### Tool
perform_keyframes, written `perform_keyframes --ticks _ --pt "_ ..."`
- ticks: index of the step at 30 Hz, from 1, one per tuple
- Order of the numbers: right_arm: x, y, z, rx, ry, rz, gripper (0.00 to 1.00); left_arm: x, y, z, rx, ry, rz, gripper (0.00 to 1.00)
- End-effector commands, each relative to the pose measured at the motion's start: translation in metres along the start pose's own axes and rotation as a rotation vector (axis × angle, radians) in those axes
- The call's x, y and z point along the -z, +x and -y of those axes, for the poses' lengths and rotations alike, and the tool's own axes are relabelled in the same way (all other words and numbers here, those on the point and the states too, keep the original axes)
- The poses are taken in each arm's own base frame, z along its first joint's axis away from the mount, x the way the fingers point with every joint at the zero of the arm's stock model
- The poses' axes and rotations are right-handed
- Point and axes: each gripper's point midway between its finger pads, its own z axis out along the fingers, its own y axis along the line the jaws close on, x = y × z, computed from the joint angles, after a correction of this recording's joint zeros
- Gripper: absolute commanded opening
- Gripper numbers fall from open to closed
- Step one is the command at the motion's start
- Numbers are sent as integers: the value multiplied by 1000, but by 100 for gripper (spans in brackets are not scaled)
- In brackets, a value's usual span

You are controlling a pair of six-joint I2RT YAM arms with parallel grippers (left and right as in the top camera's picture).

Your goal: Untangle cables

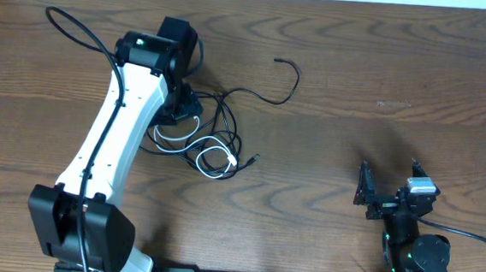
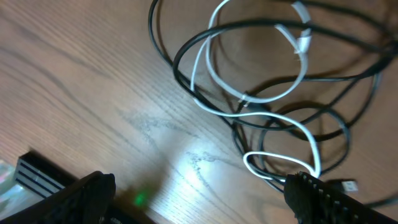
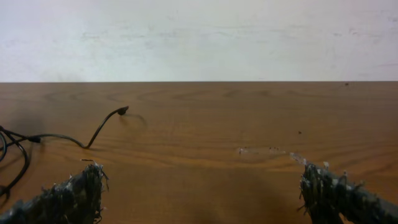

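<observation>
Wood worktop [image 1: 359,67], two arms on it.

Left arm [image 1: 110,135] reaches out over the left half, its wrist right above the cable pile. Left jaws are spread wide with nothing pinched; the worktop is bare between them, and a white loop lies just beside one finger [image 2: 311,196].

Right arm [image 1: 411,246] sits low at the near right, well apart from the cables. Right jaws are spread wide and empty.

Black cables [image 1: 220,117] lie in overlapping loops left of centre. One strand runs out towards the far middle, its plug tip [image 1: 279,61] lifted off the wood.

White cable [image 2: 303,41] is threaded through the black loops.

Small plug [image 1: 254,158] sits at the pile's right edge.
</observation>
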Motion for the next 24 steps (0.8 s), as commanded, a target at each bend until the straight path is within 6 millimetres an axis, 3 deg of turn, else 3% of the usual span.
perform_keyframes --ticks 1,6,10,14,24 --pt "0 0 3 -13 13 2 99 -18 12 2 7 -9 -64 87" --pt "0 0 3 -13 13 2 99 -44 34 28 -11 87 -142 65" --pt "0 0 3 -13 12 2 99 -62 48 55 -39 180 -162 61" --pt "0 0 3 -13 12 2 99 -76 50 74 14 227 -128 55" --pt "0 0 3 -13 13 2 99 -95 53 98 109 293 -81 53"
